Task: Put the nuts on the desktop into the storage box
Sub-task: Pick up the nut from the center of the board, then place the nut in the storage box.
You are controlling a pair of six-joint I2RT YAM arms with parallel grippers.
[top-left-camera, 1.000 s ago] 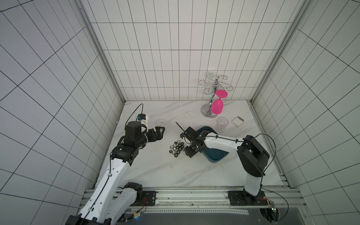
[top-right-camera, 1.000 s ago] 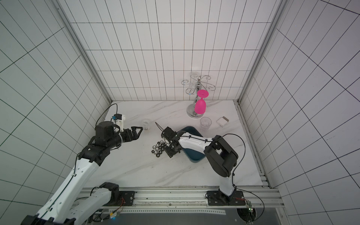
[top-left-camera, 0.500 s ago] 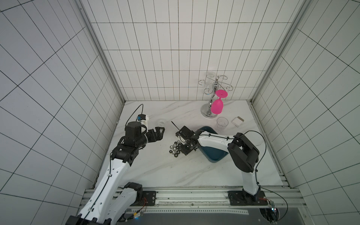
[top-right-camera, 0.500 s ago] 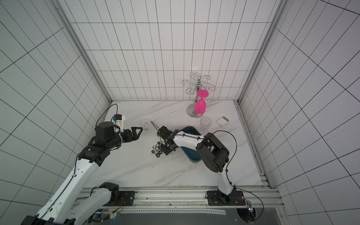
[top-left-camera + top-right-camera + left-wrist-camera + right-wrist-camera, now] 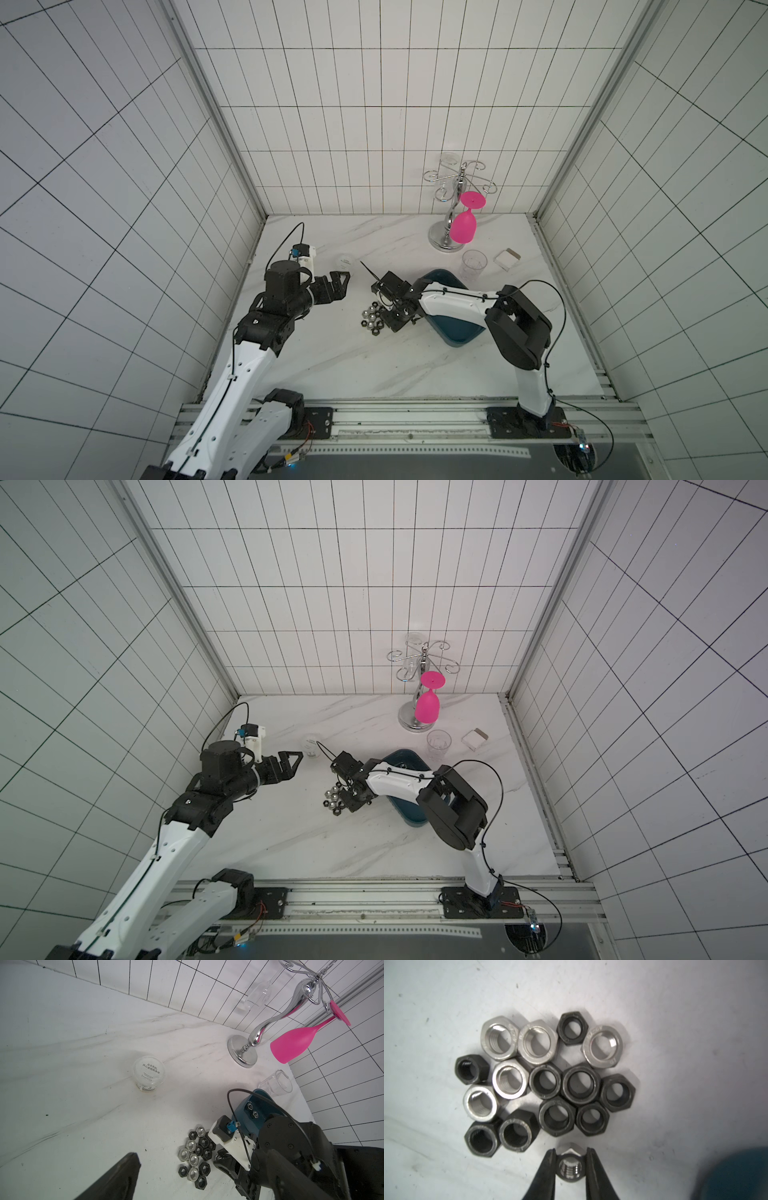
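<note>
Right tool (image 5: 570, 1154) clamped on silver nut (image 5: 569, 1168), beside other nuts (image 5: 546, 1084) clustered on worktop (image 5: 685, 1022). Small, hard, smooth steel, likely slippery: pinch opposite flats squarely. Storage box (image 5: 457, 336) near. Left tool (image 5: 344, 284) apart, empty.

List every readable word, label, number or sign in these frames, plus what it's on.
"从今天起,关心食物和身体": top of the small clear round plastic tub on the white marble desktop.
Smaller print below it and at the tub's base: too small to read.
Stamped marks on the shiny silver hexagonal nuts: blurred, unreadable.
Black hexagonal nuts, dark teal plastic storage box, small white box: no text seen.
</note>
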